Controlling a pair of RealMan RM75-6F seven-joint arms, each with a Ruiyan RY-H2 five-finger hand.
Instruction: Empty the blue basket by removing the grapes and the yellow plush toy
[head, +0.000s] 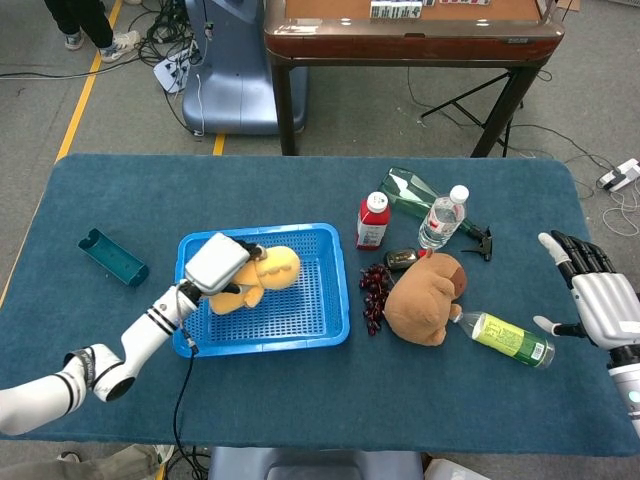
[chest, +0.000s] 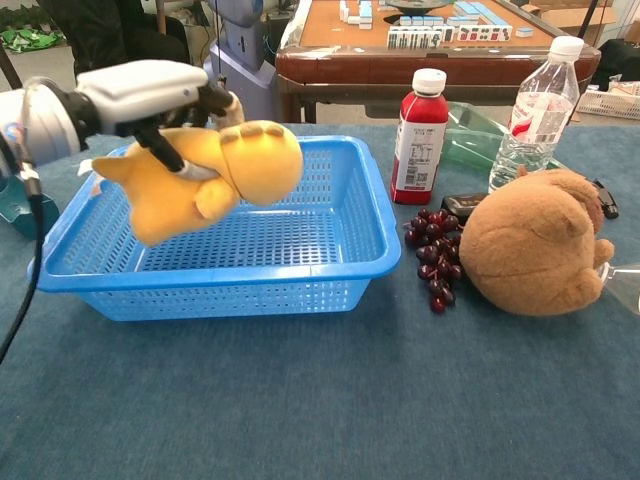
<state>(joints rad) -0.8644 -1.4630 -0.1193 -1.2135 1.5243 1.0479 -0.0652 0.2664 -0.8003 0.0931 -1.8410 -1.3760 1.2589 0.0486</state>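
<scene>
My left hand (head: 216, 264) (chest: 150, 93) grips the yellow plush toy (head: 258, 274) (chest: 210, 172) and holds it in the air above the left half of the blue basket (head: 325, 310) (chest: 340, 272). Nothing else lies in the basket. The dark grapes (head: 375, 288) (chest: 432, 248) sit on the table just right of the basket, against a brown plush toy (head: 428, 295) (chest: 535, 243). My right hand (head: 592, 292) is open at the table's far right edge, holding nothing; the chest view does not show it.
A white-capped juice bottle (head: 373, 220) (chest: 419, 137), a clear water bottle (head: 441, 217) (chest: 533, 114), a fallen green glass bottle (head: 415, 192) and a small dark object (head: 402, 259) stand behind the grapes. A green-labelled bottle (head: 505, 337) lies right of the brown toy. A teal box (head: 113, 257) sits far left.
</scene>
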